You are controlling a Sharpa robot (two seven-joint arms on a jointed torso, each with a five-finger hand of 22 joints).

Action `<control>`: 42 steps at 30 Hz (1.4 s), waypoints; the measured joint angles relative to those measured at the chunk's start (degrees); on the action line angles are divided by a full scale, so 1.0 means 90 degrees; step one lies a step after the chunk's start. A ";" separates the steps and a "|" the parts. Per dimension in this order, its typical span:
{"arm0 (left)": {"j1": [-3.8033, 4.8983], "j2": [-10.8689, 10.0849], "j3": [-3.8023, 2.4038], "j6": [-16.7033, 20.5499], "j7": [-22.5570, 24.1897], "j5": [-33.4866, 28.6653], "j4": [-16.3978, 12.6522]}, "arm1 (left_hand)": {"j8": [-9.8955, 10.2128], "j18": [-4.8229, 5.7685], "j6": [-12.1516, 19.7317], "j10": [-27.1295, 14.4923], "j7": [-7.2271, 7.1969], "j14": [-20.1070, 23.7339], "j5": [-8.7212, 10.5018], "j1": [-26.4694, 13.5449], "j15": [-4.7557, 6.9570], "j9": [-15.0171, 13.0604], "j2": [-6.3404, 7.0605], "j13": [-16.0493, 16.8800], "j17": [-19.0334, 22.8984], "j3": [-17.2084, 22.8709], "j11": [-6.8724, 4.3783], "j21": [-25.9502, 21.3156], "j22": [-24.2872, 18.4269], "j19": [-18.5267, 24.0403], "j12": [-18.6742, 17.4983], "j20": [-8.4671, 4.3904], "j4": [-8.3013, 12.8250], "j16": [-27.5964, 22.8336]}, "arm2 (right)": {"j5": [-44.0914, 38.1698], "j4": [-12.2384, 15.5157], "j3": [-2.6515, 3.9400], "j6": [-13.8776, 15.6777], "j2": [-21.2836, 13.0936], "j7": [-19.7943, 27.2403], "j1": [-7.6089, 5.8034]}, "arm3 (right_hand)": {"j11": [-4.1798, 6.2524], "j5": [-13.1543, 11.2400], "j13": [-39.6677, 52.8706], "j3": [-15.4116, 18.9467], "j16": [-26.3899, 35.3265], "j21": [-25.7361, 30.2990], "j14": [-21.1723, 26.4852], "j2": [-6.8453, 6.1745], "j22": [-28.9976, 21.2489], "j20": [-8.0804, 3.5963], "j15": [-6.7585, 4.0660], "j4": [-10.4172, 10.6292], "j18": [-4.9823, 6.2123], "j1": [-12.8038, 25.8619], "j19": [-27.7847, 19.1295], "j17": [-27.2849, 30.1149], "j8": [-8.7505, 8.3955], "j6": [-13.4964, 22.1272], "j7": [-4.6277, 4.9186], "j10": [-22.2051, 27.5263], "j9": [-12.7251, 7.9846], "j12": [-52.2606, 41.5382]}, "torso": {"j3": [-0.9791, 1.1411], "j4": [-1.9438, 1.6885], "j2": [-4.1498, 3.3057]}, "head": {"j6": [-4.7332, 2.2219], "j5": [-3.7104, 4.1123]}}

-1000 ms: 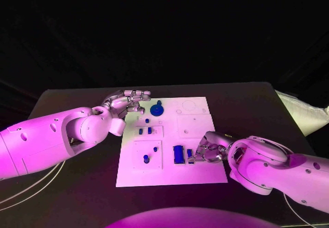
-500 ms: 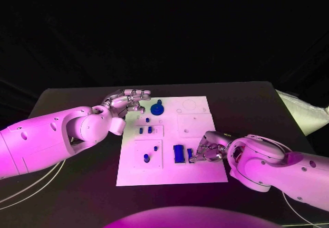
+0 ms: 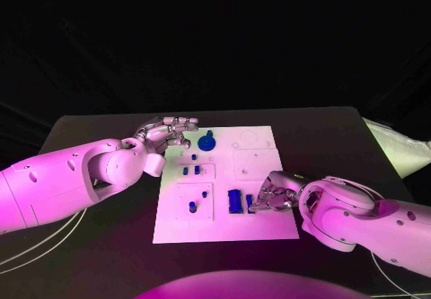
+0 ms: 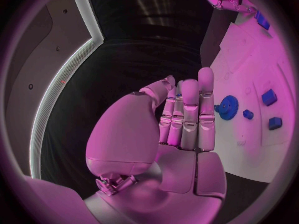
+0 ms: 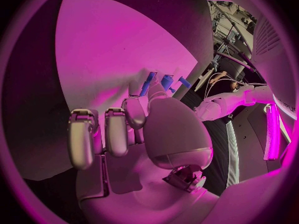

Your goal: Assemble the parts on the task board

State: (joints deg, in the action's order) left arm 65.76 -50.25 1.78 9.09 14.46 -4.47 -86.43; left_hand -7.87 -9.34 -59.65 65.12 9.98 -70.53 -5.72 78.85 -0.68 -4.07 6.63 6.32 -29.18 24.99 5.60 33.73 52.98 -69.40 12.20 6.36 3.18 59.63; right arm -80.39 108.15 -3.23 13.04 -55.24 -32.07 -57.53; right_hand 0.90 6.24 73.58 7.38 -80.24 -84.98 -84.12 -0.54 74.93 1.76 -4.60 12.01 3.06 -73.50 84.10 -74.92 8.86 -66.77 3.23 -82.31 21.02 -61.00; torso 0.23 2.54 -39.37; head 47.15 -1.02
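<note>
The white task board (image 3: pixel 256 227) lies in the middle of the black table. A blue gear (image 3: pixel 207 144) stands near its far left corner, also seen as the gear (image 4: pixel 227 106). My left hand (image 3: pixel 167 132) hovers just left of that gear, fingers together against the thumb. A long blue block (image 3: pixel 233 201) and a small blue block (image 3: pixel 249 201) sit near the board's middle. My right hand (image 3: pixel 274 194) hovers near the board's right edge, fingers closed but empty beside the small block (image 5: pixel 151 82).
Small blue parts (image 3: pixel 189 169) stand in the left middle plate, and two more blue parts (image 3: pixel 192 207) lie in the plate nearer me. The board's right half (image 3: pixel 251 163) carries bare sockets. Black table (image 3: pixel 341 143) surrounds the board.
</note>
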 measured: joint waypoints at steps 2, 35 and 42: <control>-0.0002 0.0000 0.0002 0.0000 0.0000 0.0000 0.0006 | 0.0000 0.0000 0.0013 -0.0004 0.0013 0.0000 0.0000 0.0000 0.0000 0.0000 0.0000 0.0003 0.0027 0.0000 0.0004 0.0000 -0.0005 0.0000 0.0039 0.0000 0.0000 0.0000 | 0.0103 0.0041 0.0000 0.0044 -0.0084 0.0073 -0.0030 | 0.0006 0.0022 -0.0086 0.0061 0.0054 0.0054 0.0000 -0.0043 0.0000 0.0000 0.0000 0.0029 0.0000 0.0043 0.0000 0.0000 0.0003 -0.0011 0.0012 0.0007 0.0029 0.0122 | 0.0001 0.0001 0.0004 | -0.0010 0.0000; -0.0403 0.0702 0.0003 0.1073 0.1059 -0.0177 0.1036 | 0.0364 -0.0091 0.0295 -0.0583 -0.0021 0.1689 0.0052 -0.0016 -0.0827 0.0032 -0.0167 -0.0298 0.2612 -0.0972 0.0423 -0.3317 -0.2954 0.2501 -0.0802 0.0933 -0.0441 -0.5277 | 0.7551 -0.4395 0.0150 -0.0012 0.1699 0.5519 -0.1020 | -0.0977 -0.0016 -0.7160 -0.0928 0.8438 0.7382 0.2124 0.0477 -0.6253 0.1022 0.1141 -0.1430 0.0743 -0.1496 -0.3083 0.7014 -0.0593 0.1256 0.0824 0.2227 -0.1247 0.6347 | -0.0144 0.0085 0.0690 | -0.0928 0.0021; -0.0417 0.0693 0.0001 0.1152 0.1057 -0.0172 0.0979 | 0.0685 0.0048 0.1606 -0.1980 -0.0233 0.2953 0.0392 -0.1812 -0.0666 0.0283 -0.0518 -0.0542 0.2999 -0.1385 0.0234 -0.3579 -0.3619 0.3601 -0.1143 0.0616 -0.0393 -0.5613 | 0.7610 -0.4321 0.0158 0.0033 0.1671 0.5555 -0.0989 | -0.0794 -0.0284 -0.7497 -0.0901 0.8744 0.7891 0.3578 0.0233 -0.6769 0.0762 0.0758 -0.1402 0.0627 0.0616 -0.4317 0.7379 -0.0824 0.2525 0.0569 0.3634 -0.1528 0.6608 | -0.0132 0.0059 0.0709 | -0.0986 0.0027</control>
State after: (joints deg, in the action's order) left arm 62.01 -44.01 1.79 19.46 23.98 -6.02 -77.62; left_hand -1.71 -8.91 -45.19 47.30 7.88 -43.96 -2.19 62.54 -6.67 -1.52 1.97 1.45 -2.19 12.52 7.71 1.51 20.41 -36.99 1.91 11.90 -0.35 9.12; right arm -11.89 69.26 -1.81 13.34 -40.20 17.92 -66.43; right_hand -6.25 3.68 6.11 -0.73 -1.55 -13.96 -51.92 1.55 14.01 8.62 2.22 -0.61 8.70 -67.96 45.25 -8.50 1.44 -44.05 8.35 -49.60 7.27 -1.53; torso -0.96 3.07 -32.99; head 38.28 -0.78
